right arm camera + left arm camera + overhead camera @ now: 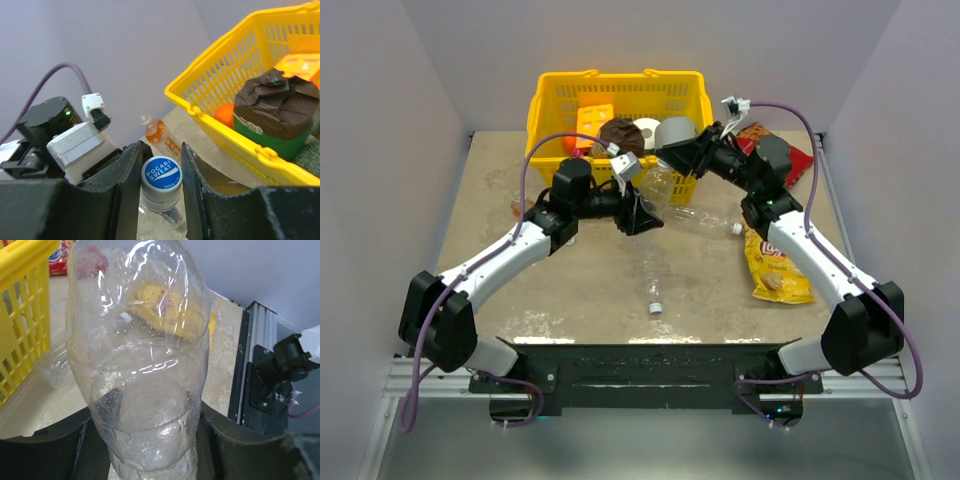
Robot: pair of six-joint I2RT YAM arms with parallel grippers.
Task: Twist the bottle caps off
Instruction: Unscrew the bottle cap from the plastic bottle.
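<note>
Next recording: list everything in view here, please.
held bottle: one, clear, between both grippers
loose bottles: two, clear, lying mid-table
orange bottle: one, orange, table's left side
cap: one, blue-faced, on held bottle
basket: one, yellow, far centre, holding packages
red bag: one, red, far right
yellow bag: one, yellow, right side
table: one, beige, under everything
left gripper: one, black, shut on held bottle
right gripper: one, black, shut on cap

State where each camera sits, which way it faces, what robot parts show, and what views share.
Top external: above and behind both arms, which show, looking down at the table.
Left wrist: on the wrist, facing along the left gripper, shut on the clear bottle.
Right wrist: along the right gripper, shut on the bottle cap.
Shared: all three show the yellow basket.
</note>
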